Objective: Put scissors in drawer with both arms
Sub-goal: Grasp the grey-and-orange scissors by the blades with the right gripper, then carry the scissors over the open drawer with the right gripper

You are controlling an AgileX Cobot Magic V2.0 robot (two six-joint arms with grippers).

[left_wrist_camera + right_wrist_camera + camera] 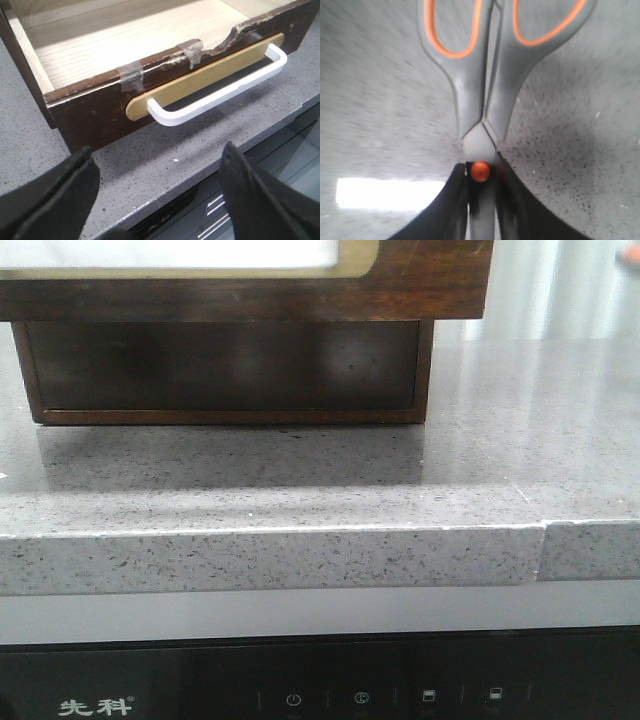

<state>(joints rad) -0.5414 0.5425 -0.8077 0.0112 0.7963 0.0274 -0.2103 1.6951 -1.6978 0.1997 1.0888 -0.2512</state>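
Note:
The drawer (95,112) is pulled open in the left wrist view; its pale wooden inside is empty. Its front has a tan panel and a white handle (220,85). In the front view the drawer front (420,280) fills the top edge, with the white handle before its tan panel. My left gripper (160,195) is open and empty, just in front of the drawer over the counter's edge. My right gripper (481,175) is shut on the scissors (480,75) at the orange pivot, grey handles with orange inlay pointing away, above the counter. Neither gripper shows in the front view.
The wooden cabinet's lower part (220,365) stands on a grey speckled counter (300,490). The counter's front edge (270,560) has a seam at the right. A black appliance panel (300,690) lies below it.

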